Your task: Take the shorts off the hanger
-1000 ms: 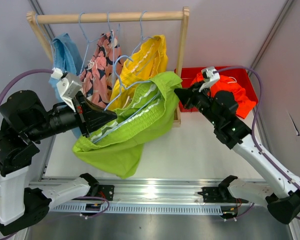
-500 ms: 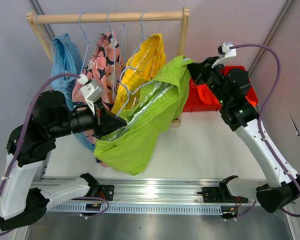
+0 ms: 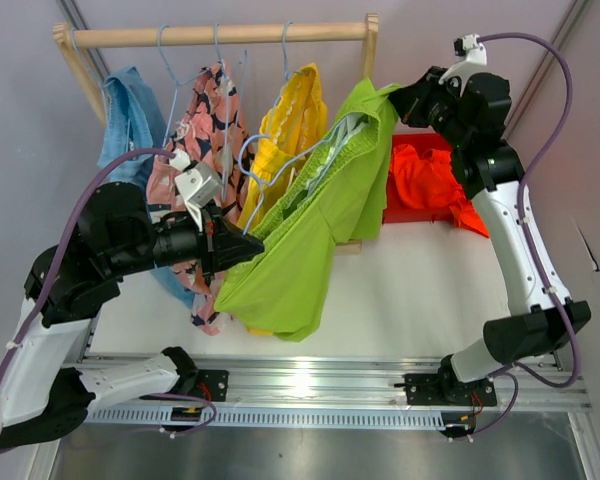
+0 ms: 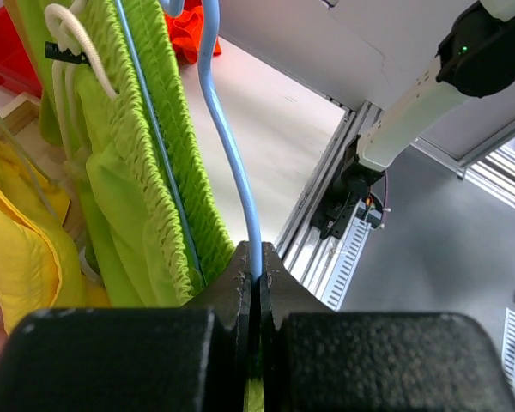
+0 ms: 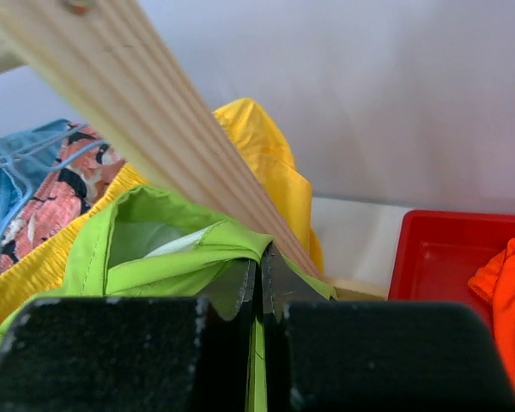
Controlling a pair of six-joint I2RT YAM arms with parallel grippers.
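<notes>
At centre left, the left gripper is clamping tight on the blue hanger wire. The lime green shorts are stretching diagonally across mid-frame, with the waistband still threaded on the hanger. At upper right, the right gripper, pinched on their edge, has climbed higher than a moment ago. The pull-off looks underway but unfinished.

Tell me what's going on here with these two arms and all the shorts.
The left gripper is shut on the blue hanger, and the right gripper is pinching the lime green shorts up by the wooden rack. The fabric is stretched between them, not yet off the hanger. The orange shorts lie in the red bin. The yellow shorts, pink printed shorts and light blue shorts hang on the rack.
</notes>
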